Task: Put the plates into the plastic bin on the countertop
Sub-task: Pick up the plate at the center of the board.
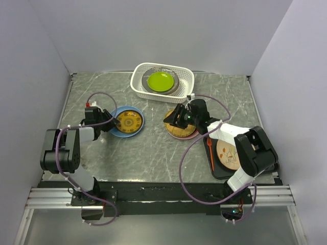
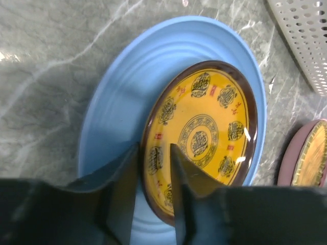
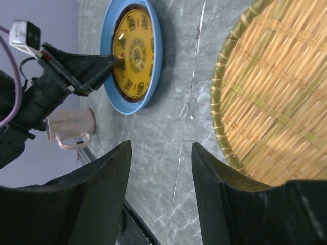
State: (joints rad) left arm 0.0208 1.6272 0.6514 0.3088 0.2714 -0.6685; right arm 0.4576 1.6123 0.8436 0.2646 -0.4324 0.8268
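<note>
1. Just then, my left fingers (image 1: pixel 114 122) were set astride the edge of the yellow patterned plate (image 2: pixel 204 138), on the side nearest my left arm.
2. That yellow patterned plate, brown at its rim, lay inside the larger blue plate (image 2: pixel 117 102), and both lay flat on the left half of the tabletop (image 1: pixel 153 153).
3. One finger sat outside the brown rim, over the blue plate. The other sat inside it, over the yellow face, and the rim ran through the narrow gap between them.
4. I could not tell whether the left fingers had actually pinched the rim or only flanked it.
5. My right fingers (image 1: pixel 171 118) stood open with nothing between them. They hung above bare tabletop just beside the edge of the woven straw plate (image 3: pixel 276 102), on the side facing the blue plate.
6. The woven straw plate rested on top of a pink plate (image 2: pixel 287 161), of which only a strip of rim showed.
7. The plastic bin (image 1: pixel 186 84) stood at the far side of the tabletop, well apart from my left fingers and nearer my right ones.
8. Inside the bin, a lime green plate (image 1: pixel 161 80) lay on a grey plate (image 1: pixel 145 86).
9. At the near right, beside my right arm, a black tray (image 1: pixel 217 171) carried a cream plate (image 1: pixel 228 153) with a sprig pattern and a slim orange utensil (image 1: pixel 209 149).
</note>
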